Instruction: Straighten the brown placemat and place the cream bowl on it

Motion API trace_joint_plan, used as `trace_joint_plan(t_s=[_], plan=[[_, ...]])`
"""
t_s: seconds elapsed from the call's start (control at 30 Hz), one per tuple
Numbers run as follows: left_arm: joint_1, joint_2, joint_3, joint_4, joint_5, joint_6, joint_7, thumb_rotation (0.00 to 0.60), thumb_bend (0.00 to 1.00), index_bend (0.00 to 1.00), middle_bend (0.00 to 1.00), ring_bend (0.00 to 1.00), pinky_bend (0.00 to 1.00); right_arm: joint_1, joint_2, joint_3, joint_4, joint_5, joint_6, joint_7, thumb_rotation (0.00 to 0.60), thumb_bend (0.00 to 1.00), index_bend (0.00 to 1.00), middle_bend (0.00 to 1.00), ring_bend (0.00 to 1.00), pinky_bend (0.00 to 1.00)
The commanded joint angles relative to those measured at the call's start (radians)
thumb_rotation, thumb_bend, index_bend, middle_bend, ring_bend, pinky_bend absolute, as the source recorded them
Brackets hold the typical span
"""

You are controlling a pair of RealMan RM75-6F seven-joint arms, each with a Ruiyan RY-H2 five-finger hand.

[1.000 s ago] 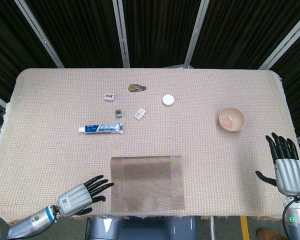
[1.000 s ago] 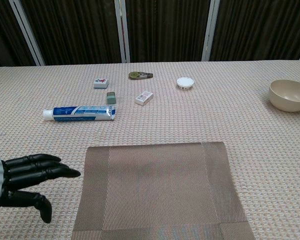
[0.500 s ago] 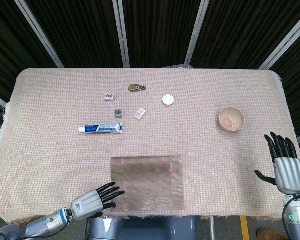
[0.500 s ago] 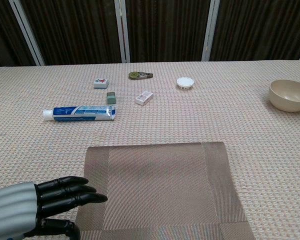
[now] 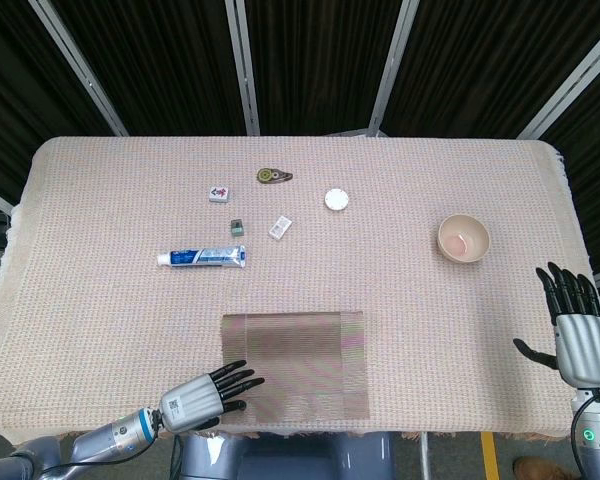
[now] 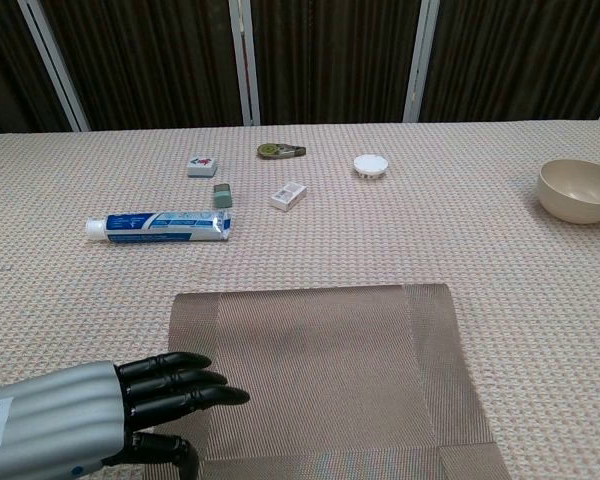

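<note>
My left hand (image 5: 208, 392) now reaches over the near-left corner of the brown placemat (image 5: 295, 367), its dark fingers (image 6: 185, 384) extended, slightly apart and lying across the mat's left border; a second ago that hand was on the tablecloth (image 5: 100, 300) just left of the mat and farther from the near edge. It holds nothing. Whether the fingertips press the mat or hover just above it I cannot tell from either view.

The placemat sits at the near middle of the table, its edges roughly square to the table edge, in the same spot as before. The cream bowl (image 5: 464, 239) stands upright at the right side of the table, well apart from the mat and unmoved. My right hand (image 5: 578, 332) hangs off the right near corner of the table, fingers spread and pointing away from me, empty; it has drifted only slightly to the right and away from me over the last second.

Beyond the mat, a toothpaste tube (image 5: 202, 257), a small green eraser (image 5: 237, 226), a white packet (image 5: 279, 227), a mahjong tile (image 5: 218, 192), a correction tape (image 5: 273, 176) and a white round cap (image 5: 336, 199) lie where they were.
</note>
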Motion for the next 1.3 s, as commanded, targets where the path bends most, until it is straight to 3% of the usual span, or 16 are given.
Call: trace_joint_plan(t_s=[0.03, 0.63, 1.3], plan=[[-0.004, -0.005, 0.006, -0.001, -0.006, -0.003, 0.003, 0.600, 0.28, 0.37, 0.00, 0.00, 0.00, 0.000, 0.000, 0.002, 0.000, -0.002, 0.000, 0.000, 0.600, 0.00, 0.00, 0.00, 0.00, 0.00], [-0.030, -0.022, 0.027, -0.031, -0.052, -0.031, 0.009, 0.600, 0.43, 0.42, 0.00, 0.00, 0.00, -0.006, 0.006, 0.009, -0.005, -0.013, 0.003, 0.007, 0.600, 0.00, 0.00, 0.00, 0.00, 0.00], [-0.045, -0.023, 0.041, -0.087, -0.096, -0.042, 0.016, 0.600, 0.46, 0.42, 0.00, 0.00, 0.00, -0.011, 0.013, 0.013, -0.015, -0.023, 0.002, 0.007, 0.600, 0.00, 0.00, 0.00, 0.00, 0.00]])
